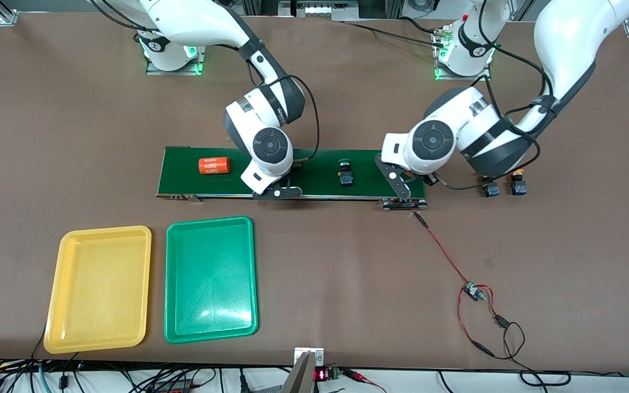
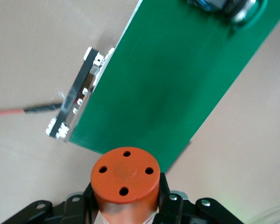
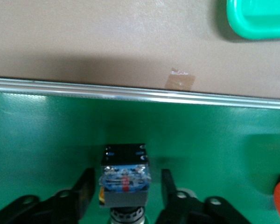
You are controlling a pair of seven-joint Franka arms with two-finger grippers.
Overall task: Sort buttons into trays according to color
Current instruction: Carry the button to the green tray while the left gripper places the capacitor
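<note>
button black-and-blue body, on its side on belt, between right pincer fingers.

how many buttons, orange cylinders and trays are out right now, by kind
buttons: 4, one on the belt at, one between the right gripper's open fingers, two on the table toward the left arm's end
orange cylinders: 2, one lying on the belt, one in the left gripper at
trays: 2, yellow, green
total: 8
</note>
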